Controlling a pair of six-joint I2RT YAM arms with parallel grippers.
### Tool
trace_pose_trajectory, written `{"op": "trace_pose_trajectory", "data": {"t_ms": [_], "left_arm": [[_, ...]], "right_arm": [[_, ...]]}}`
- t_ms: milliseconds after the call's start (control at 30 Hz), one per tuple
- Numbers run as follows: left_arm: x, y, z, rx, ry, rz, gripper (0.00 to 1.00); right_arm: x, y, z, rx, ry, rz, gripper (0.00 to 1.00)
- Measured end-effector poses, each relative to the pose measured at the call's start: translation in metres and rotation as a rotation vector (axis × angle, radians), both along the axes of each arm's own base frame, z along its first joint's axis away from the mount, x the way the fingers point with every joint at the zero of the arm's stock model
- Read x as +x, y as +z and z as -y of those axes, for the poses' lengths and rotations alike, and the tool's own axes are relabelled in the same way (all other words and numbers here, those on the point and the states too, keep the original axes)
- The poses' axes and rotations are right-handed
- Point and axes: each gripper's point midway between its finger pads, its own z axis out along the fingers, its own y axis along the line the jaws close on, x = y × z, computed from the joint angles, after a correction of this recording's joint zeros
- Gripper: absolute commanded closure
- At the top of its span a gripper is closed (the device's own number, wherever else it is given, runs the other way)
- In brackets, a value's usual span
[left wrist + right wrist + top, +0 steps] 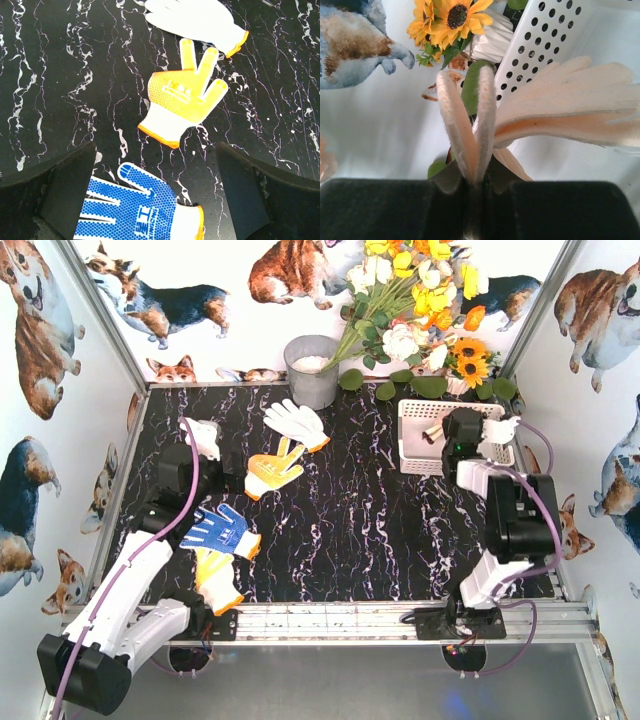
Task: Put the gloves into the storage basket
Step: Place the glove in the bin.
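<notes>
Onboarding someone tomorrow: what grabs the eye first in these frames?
The right fingers pinch a beige glove at the white basket, back right. On the left, a white glove, a yellow-palmed glove and a blue-palmed glove lie scattered on the black marbled tabletop.

blue glove (140,210): cut by bottom edge | storage basket (415,435): inside seemingly half hidden
</notes>
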Motion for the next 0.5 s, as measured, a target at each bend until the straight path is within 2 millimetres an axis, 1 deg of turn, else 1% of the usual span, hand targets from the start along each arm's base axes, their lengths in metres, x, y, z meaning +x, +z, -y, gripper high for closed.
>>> {"op": "trace_pose_trajectory", "data": {"t_ms": [133,267,367,500], "left_arm": [[0.0,0.0,-0.001,0.008,0.001,0.001,0.0],[0.001,-0.001,-0.002,0.014,0.003,0.0,0.0],[0.001,-0.001,-0.002,0.019,0.004,0.0,0.0],[0.001,-0.002,-0.003,0.023,0.002,0.0,0.0]], "right_arm": [[0.015,-0.01,0.002,0.03,-0.017,0.025,1.0],[0.026,-0.033,0.0,0.056,-0.019,0.003,1.0],[0.026,-0.05,-0.001,0.07,-0.021,-0.031,1.0],[0.021,-0.065,-0.003,0.098,-0.033,-0.079,1.0]]}}
